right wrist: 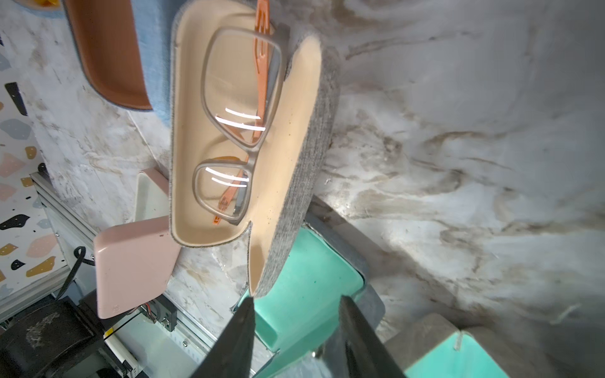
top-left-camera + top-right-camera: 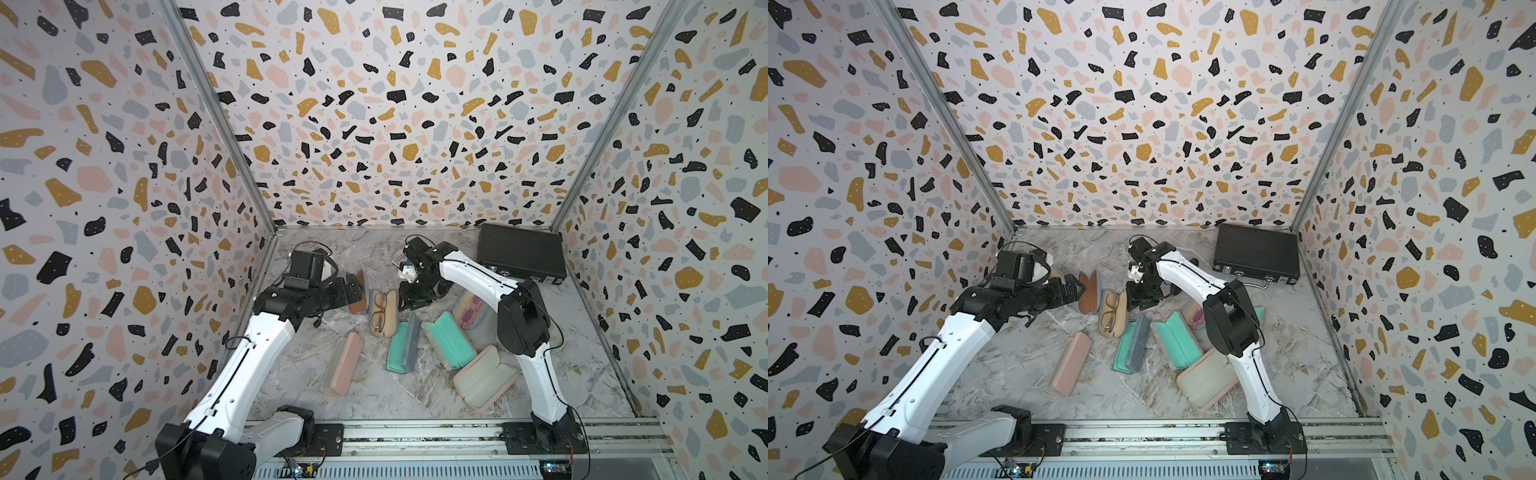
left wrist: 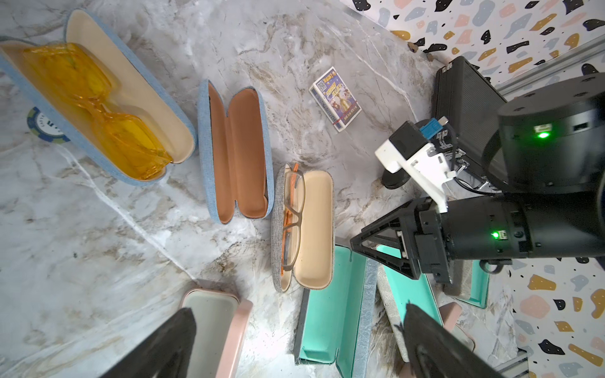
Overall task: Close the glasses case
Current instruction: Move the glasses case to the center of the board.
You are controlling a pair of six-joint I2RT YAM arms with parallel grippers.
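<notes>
The grey case (image 2: 383, 312) with glasses (image 1: 235, 124) in it lies open in the middle of the bench (image 2: 291, 374). Its long side runs from the front toward the back wall. The right claw (image 1: 299, 327) is nearest, just beside the lid. The lid is the half on that claw's side, and it looks tipped up a bit. This claw is partly spread with nothing between its tips, and both tips are still just clear of the lid's edge. I think a push toward the left arm would fold the lid over. The left claw (image 3: 299, 309) hangs on the case's other side, spread wide and empty.
</notes>
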